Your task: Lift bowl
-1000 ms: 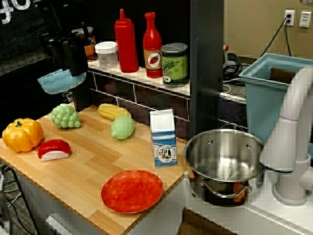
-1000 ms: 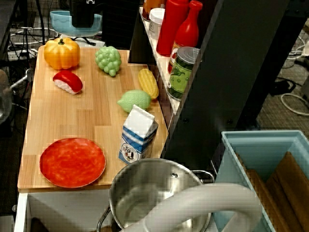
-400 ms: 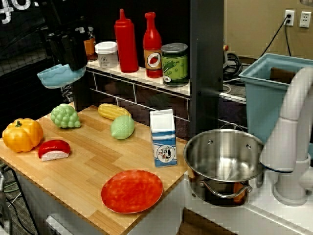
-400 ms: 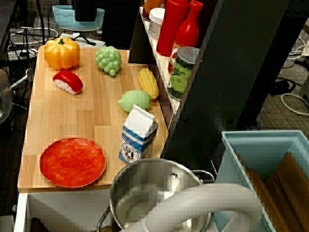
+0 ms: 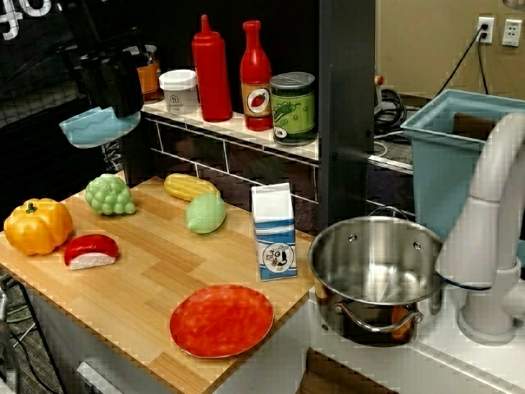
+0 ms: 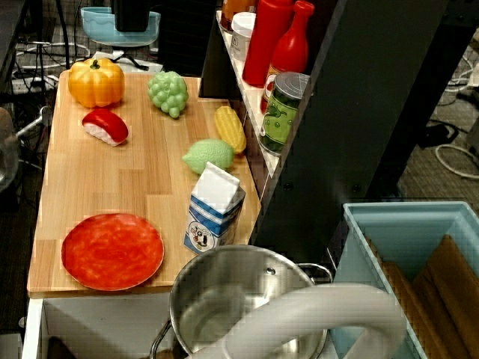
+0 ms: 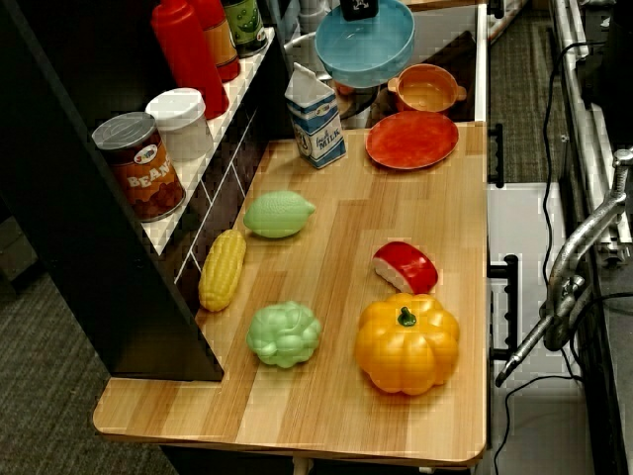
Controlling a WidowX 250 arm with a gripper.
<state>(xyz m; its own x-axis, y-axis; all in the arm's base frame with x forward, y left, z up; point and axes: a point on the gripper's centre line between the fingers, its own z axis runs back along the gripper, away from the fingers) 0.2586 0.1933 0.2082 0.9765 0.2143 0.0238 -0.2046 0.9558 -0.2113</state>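
Observation:
The light-blue bowl [image 5: 92,129] hangs in the air above the middle of the wooden table [image 5: 156,271], higher than the green grapes [image 5: 109,194]. My black gripper [image 5: 116,109] comes down from above and is shut on the bowl's rim. From above the pot, the bowl [image 6: 108,28] shows beyond the pumpkin [image 6: 96,82], with the gripper [image 6: 131,19] on its rim. From the pumpkin end, the bowl [image 7: 364,47] is at the top, tilted a little, under the gripper [image 7: 358,12]. The fingertips are hidden by the bowl and the gripper body.
On the table lie a pumpkin [image 5: 37,226], a red and white sushi piece [image 5: 90,250], corn [image 5: 189,186], a green lemon [image 5: 205,213], a milk carton [image 5: 273,231] and the red plate [image 5: 221,320]. A steel pot [image 5: 373,271] stands at the right. The shelf [image 5: 238,127] holds bottles and cans.
The gripper has risen with the bowl in it, and drifted slightly left in the front view. Everything on the table has stayed put.

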